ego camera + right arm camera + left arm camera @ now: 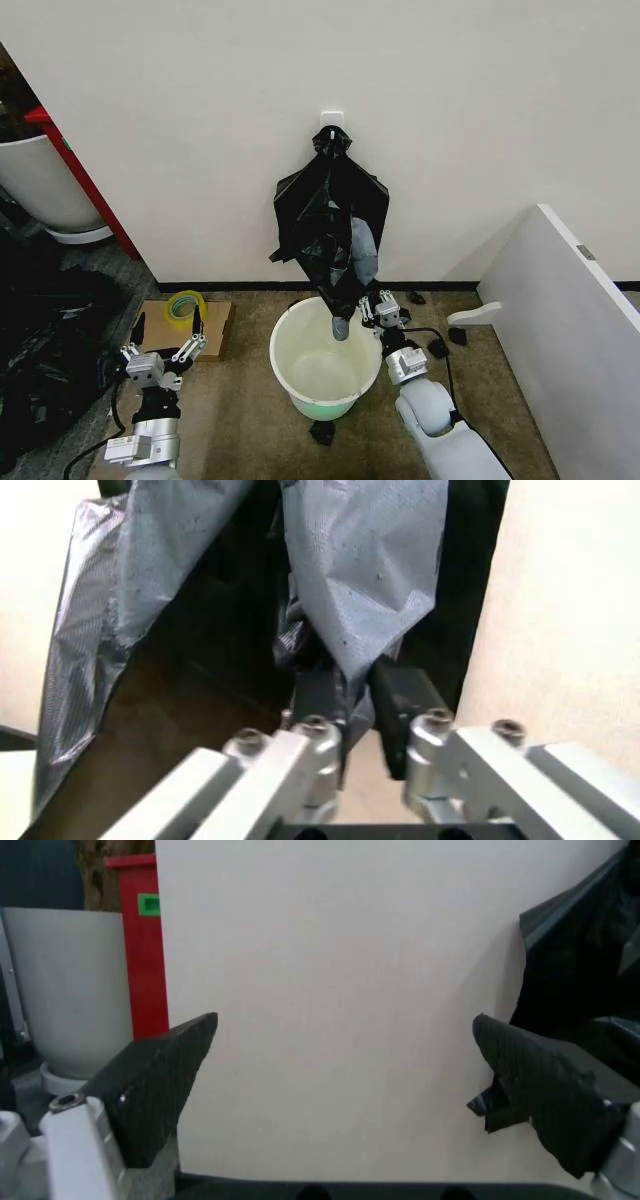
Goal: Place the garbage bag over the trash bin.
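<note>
In the head view your garbage bag hangs from a wall hook at 12 o'clock above the trash bin, your right tool pinching its lower edge, while the left wrist view shows your left tool spread wide, empty.

No text, brand, number or sign can be read anywhere. A small green label sits at the top of the red post in the left wrist view, but nothing on it is legible.
</note>
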Controlling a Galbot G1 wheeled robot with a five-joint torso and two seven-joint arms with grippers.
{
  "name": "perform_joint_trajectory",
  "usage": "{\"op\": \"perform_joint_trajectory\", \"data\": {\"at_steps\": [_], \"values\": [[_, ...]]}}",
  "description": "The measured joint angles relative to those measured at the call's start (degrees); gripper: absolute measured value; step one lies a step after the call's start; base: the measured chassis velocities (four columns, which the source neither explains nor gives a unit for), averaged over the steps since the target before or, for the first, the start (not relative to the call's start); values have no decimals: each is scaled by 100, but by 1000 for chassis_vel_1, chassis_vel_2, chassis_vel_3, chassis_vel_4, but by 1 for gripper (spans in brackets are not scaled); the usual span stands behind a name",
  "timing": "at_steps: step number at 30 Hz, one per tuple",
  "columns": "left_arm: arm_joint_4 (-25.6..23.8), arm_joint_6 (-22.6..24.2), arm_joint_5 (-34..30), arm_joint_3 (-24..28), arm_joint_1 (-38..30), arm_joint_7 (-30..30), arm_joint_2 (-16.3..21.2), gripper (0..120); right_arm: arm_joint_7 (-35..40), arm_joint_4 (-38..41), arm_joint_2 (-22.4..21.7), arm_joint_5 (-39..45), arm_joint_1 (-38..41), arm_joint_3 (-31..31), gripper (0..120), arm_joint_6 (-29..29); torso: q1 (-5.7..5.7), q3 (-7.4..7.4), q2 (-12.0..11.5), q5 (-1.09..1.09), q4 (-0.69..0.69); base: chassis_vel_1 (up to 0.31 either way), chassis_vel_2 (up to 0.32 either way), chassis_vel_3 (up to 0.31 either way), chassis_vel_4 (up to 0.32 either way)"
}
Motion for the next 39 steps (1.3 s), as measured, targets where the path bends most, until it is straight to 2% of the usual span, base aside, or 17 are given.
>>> {"op": "perform_joint_trajectory", "data": {"at_steps": [3,7,10,11,14,17,19,21,23,24,26,29,32,34,39], "values": [[0,6,1,28,-82,23,32,100,-48,76,-35,122,-30,1,0,0,0,0,0,0,0,0,0,0,0],[-15,63,-99,182,-292,229,225,100,-481,316,-122,975,-101,-50,0,120,0,0,0,0,1,0,0,0,0],[9,60,-476,304,-571,678,507,100,-1026,564,-158,1769,-140,-116,0,313,0,0,0,-1,1,0,0,0,0],[9,60,-476,304,-571,678,507,100,-1026,564,-158,1769,-140,-116,0,313,0,0,0,-1,1,0,0,0,0],[192,-32,-885,433,-984,1605,980,100,-1435,782,-165,2215,-155,-166,0,459,0,0,0,-2,-1,0,0,0,0],[435,-94,-1091,504,-1374,2577,1638,100,-1767,886,-166,2412,-121,-241,0,569,0,0,0,-2,-2,0,0,0,0],[484,-104,-1102,517,-1453,2727,1776,100,-1814,893,-165,2434,-108,-259,0,585,0,0,0,-2,1,0,0,0,0],[711,-120,-1105,694,-1832,3156,2298,100,-1920,913,-142,2469,-101,-305,0,625,0,1,0,-1,2,0,0,0,0],[887,-118,-1069,943,-2172,3281,2629,100,-1969,914,-100,2473,-100,-315,0,644,0,0,0,-1,-2,0,0,0,0],[968,-109,-1033,1070,-2341,3286,2749,100,-1983,913,-78,2472,-97,-318,0,646,0,1,0,0,0,0,0,0,0],[1026,-97,-995,1152,-2467,3267,2820,100,-1989,909,-62,2468,-91,-319,0,647,0,1,0,-1,-1,0,0,0,0],[1238,-33,-807,1424,-3024,3122,3016,100,-2003,864,-7,2439,-71,-320,0,647,0,1,0,0,0,0,0,0,0],[1286,-21,-744,1479,-3160,3084,3047,100,-2005,855,3,2429,-69,-320,0,648,0,1,0,0,0,0,0,0,0],[1393,-4,-530,1627,-3501,2993,3102,100,-2017,823,28,2403,-64,-319,0,649,0,0,0,0,-1,0,0,0,0],[1518,-148,1,1742,-3854,3121,3081,93,-2022,775,78,2357,-24,-318,0,649,0,0,0,0,0,0,0,0,0]]}}
